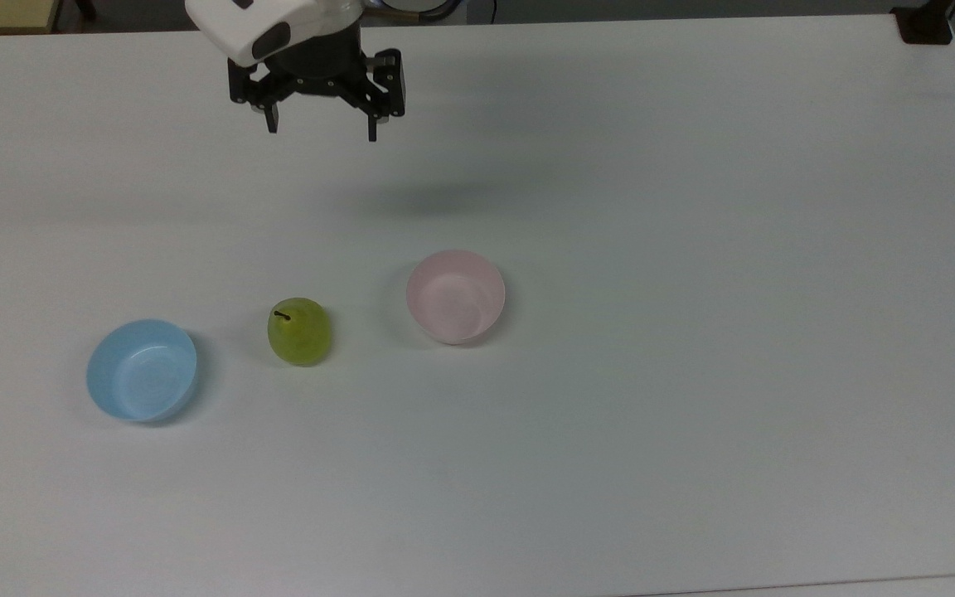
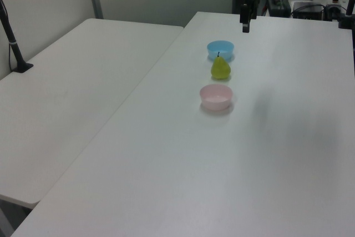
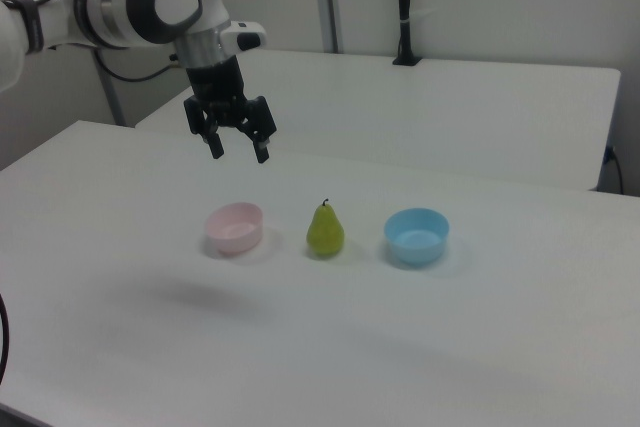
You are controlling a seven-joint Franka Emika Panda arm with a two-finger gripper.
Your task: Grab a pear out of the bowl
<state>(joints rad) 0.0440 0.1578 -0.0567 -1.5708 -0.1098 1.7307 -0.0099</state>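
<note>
The yellow-green pear (image 1: 299, 332) (image 2: 221, 69) (image 3: 325, 230) stands upright on the white table, between the pale pink bowl (image 1: 455, 296) (image 2: 216, 97) (image 3: 235, 227) and a light blue bowl. The pink bowl holds nothing. My gripper (image 1: 321, 128) (image 3: 238, 152) (image 2: 244, 27) hangs open and empty high above the table, well behind the pear in the top view and straight above the pink bowl in the right view.
The light blue bowl (image 1: 142, 370) (image 2: 221, 49) (image 3: 416, 236) sits on the pear's other side. A second white table (image 2: 66, 92) (image 3: 450, 107) stands alongside. A black post base (image 1: 925, 25) sits at the top view's far right corner.
</note>
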